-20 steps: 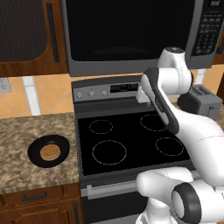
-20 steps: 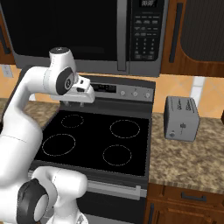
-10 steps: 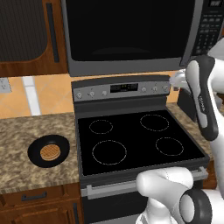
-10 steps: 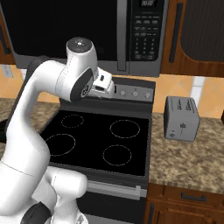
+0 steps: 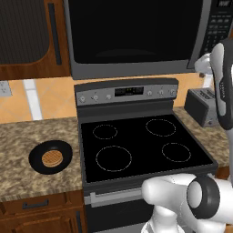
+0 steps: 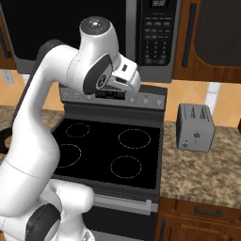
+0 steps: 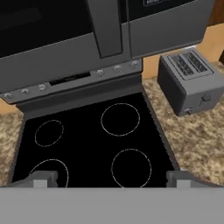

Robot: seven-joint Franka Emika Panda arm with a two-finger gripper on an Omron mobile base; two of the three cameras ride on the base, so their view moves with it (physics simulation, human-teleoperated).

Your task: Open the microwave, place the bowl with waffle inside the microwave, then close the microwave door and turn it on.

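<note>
My fingers (image 7: pixel 43 178) are spreading wide, released, gripping nothing, above one stove (image 7: pixel 92 140) showing four burner rings. One microwave (image 5: pixel 136 36) is hanging shut above it. One bowl (image 5: pixel 50 157) is sitting on the left counter (image 5: pixel 27 136), holding one waffle (image 5: pixel 52 158). One toaster (image 6: pixel 195 127) is standing right.

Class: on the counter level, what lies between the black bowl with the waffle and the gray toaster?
The black-topped stove lies between the bowl and the toaster, as the left base view shows.
</note>
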